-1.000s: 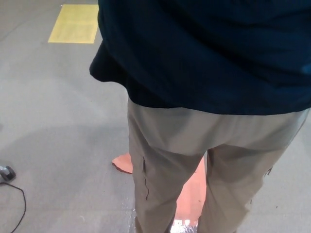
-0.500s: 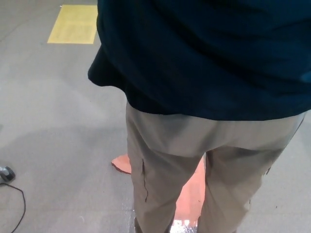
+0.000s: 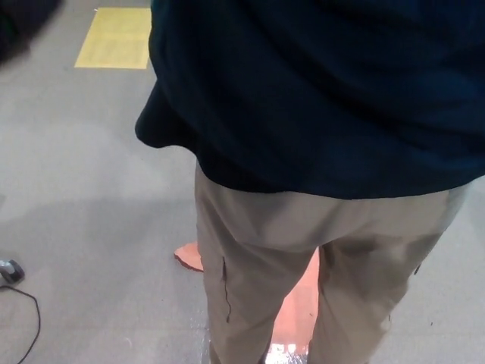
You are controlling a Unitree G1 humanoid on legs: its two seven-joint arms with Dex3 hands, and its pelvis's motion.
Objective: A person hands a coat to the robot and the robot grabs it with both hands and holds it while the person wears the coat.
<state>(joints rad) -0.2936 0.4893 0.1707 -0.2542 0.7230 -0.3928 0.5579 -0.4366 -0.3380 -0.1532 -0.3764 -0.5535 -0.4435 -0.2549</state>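
1. The floor point(image 3: 91, 182) is plain grey, matt and a little scuffed, filling the whole left side of the head view.
2. A yellow rectangle point(image 3: 115, 38) is marked on the floor at the upper left, well apart from the person.
3. A black cable point(image 3: 29, 318) curls along the lower left edge, running from a small dark-and-grey object point(image 3: 9, 270) lying on the floor; what that object is I cannot tell.
4. An orange-pink patch point(image 3: 295, 303) on the floor shows between and beside the person's legs.
5. At the bottom, between the legs, there is a small bright glare on the floor.
6. A blurred dark shape point(image 3: 19, 23) sits in the top left corner; I cannot tell what it is.
7. The person stands close, back to the camera, in khaki trousers point(image 3: 258, 243).
8. The dark navy coat point(image 3: 318, 83) is on the person's upper body, filling the top and right of the view.
9. The coat hangs top to bottom, its hem running across the hips, with the left edge bulging outward.
10. Neither robot hand shows, so their grip cannot be told.
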